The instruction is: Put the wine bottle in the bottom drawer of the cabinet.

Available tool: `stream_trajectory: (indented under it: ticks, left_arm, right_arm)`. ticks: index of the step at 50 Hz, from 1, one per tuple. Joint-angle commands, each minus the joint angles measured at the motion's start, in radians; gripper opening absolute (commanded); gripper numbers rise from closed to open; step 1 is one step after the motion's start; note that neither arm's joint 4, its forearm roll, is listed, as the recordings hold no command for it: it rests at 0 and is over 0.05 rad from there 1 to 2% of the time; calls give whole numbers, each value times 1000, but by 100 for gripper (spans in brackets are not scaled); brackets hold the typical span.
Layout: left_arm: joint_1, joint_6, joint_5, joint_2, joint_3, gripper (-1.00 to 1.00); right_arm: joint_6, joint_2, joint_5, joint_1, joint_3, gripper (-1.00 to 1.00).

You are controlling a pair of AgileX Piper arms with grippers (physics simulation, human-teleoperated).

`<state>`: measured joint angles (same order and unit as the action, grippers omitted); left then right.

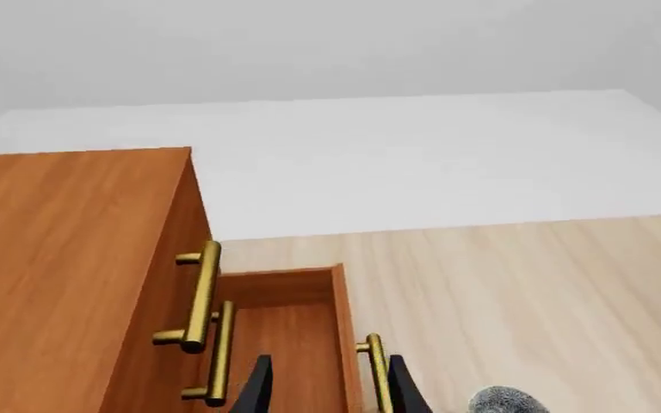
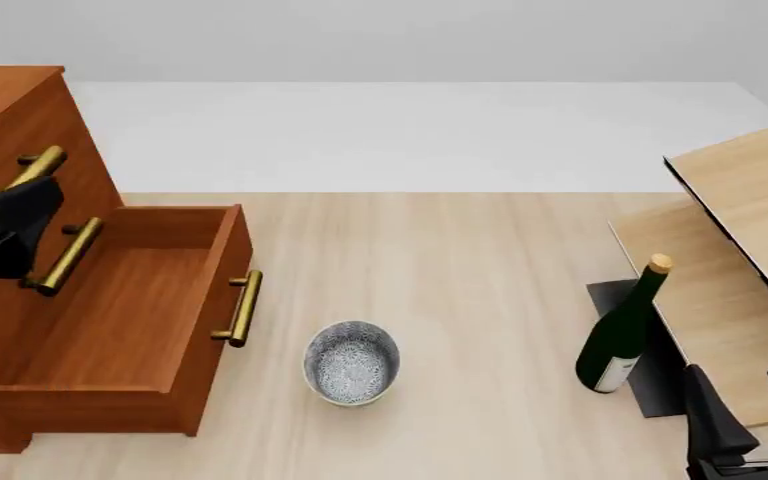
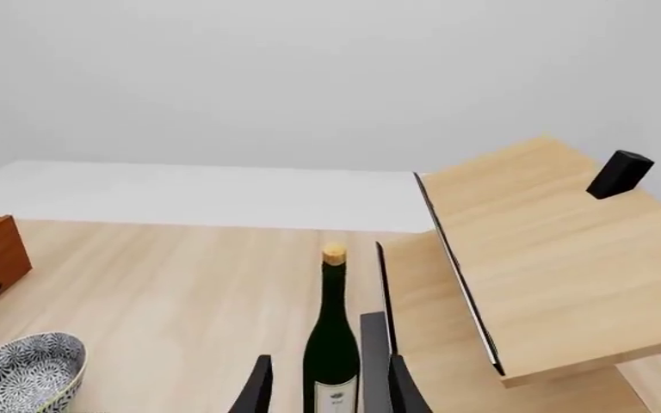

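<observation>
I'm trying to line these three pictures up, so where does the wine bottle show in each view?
Front view: the bottle stands upright at the right, beside the pale wood panels.
Right wrist view: the bottle stands low in the middle, framed by the right gripper fingers.
Left wrist view: not in it.
Shared landmark: the patterned bowl, between drawer and bottle in the front view, shows at a lower corner in the right wrist view.

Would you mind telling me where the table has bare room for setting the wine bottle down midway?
The widest free patch lies between the patterned bowl and the wine bottle, running back to the table's far edge. The open bottom drawer is also bare inside. It is crowded at the right, where the pale wooden panels and the right claw hem the bottle in.
</observation>
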<state>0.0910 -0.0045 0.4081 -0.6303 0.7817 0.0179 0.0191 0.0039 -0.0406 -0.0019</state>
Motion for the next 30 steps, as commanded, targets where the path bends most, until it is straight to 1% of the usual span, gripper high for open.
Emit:
stream_trajectory:
  ticks: [1,3,4,5,6,7,9,10,11,12,14,16,18,19,20,22,23,25,26,27,28,29,30]
  left_arm:
    - [49,-13,156,-142,165,100]
    - [44,-30,177,-165,186,100]
    - [52,-8,188,-178,194,100]
    - [65,-44,199,-187,200,100]
    - [74,-53,218,-205,207,100]
    - [78,-33,220,-207,207,100]
    - [89,-40,227,-222,214,100]
    - [104,-61,231,-231,213,100]
    - [101,-66,235,-242,213,100]
    - [96,-54,239,-261,208,100]
    - [113,-105,235,-259,215,100]
    - [111,-55,249,-297,200,100]
    - [127,-63,247,-302,184,100]
    - [144,-93,252,-310,177,100]
    - [138,-79,251,-315,176,100]
    - [184,-113,259,-319,172,100]
    - [155,-105,263,-336,171,100]
    - [168,-109,261,-338,174,100]
    - [167,-124,267,-350,171,100]
    - [151,-102,267,-359,170,100]
    - [160,-106,264,-361,167,100]
    - [146,-98,270,-379,166,100]
    - [154,-107,263,-374,170,100]
  right_arm:
    - [4,4,0,-8,0,100]
    - [0,2,2,-9,0,100]
    - [4,-1,4,-13,0,100]
    - [-1,4,1,-12,1,100]
    - [0,5,-1,-14,1,100]
    - [0,10,-6,-14,1,100]
    - [-2,14,-9,-12,1,100]
    - [-2,12,-8,-13,1,100]
    - [-2,13,-8,-12,1,100]
    - [5,12,-8,-14,1,100]
    - [19,17,-9,-18,1,100]
    - [9,14,-6,-17,1,100]
    - [17,11,-2,-17,1,100]
    - [14,12,-1,-16,1,100]
    - [13,13,-3,-16,1,100]
    - [25,19,-7,-20,1,100]
    - [26,13,0,-20,1,100]
    - [24,6,6,-19,1,100]
    - [27,8,5,-18,1,100]
    - [26,10,4,-18,1,100]
    - [25,11,2,-17,1,100]
    - [26,12,1,-19,1,100]
    - [25,12,3,-19,1,100]
